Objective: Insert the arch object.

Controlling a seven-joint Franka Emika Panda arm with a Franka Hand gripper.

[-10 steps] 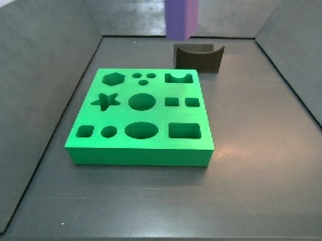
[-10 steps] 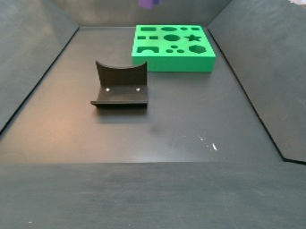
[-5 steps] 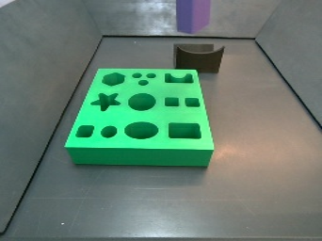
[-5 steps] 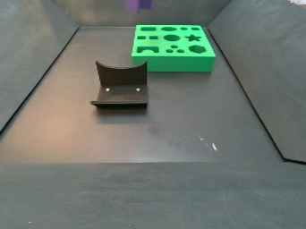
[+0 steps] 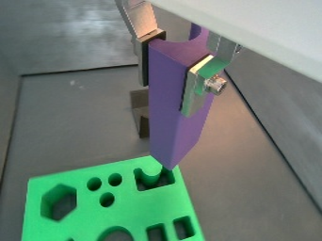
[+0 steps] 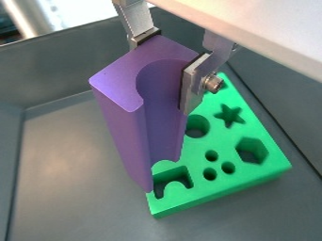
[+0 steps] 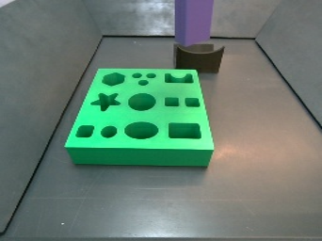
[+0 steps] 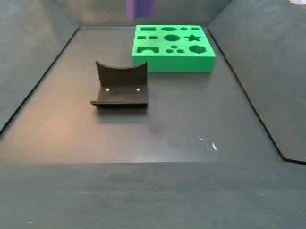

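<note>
Dark grey floor, grey walls all round, and up in the air over the far part of it is the arch piece [image 6: 138,122]. It is a tall purple column with a rounded groove running down one face. It hangs upright, and in a side view [image 7: 193,19] its lower end shows in front of the fixture [image 7: 199,56] and beyond the far edge of the green board [image 7: 138,155], touching neither. In a side view from the opposite end, only a purple sliver [image 8: 140,9] shows at the top of the picture, past the board's far side.

The gripper [image 5: 174,61] has it. The two silver fingers [image 5: 199,87] are pressed on opposite sides of the column near its top, pinching it between them. Both wrist views show that grip, one plate flat on the grooved side [image 6: 198,85].

Looking down along the column in both wrist views, its bottom end lines up close to the arch-shaped hole [image 6: 172,179] at the corner of the board [image 6: 214,193]. I cannot tell how high it hangs above it. That hole [image 7: 180,79] sits in the board's far row, on the side nearest the fixture.

The board lies flat mid-floor, with star, hexagon, round and square cut-outs. The fixture [image 8: 120,85], a dark bracket with a curved top on a base plate, stands apart from the board.
</note>
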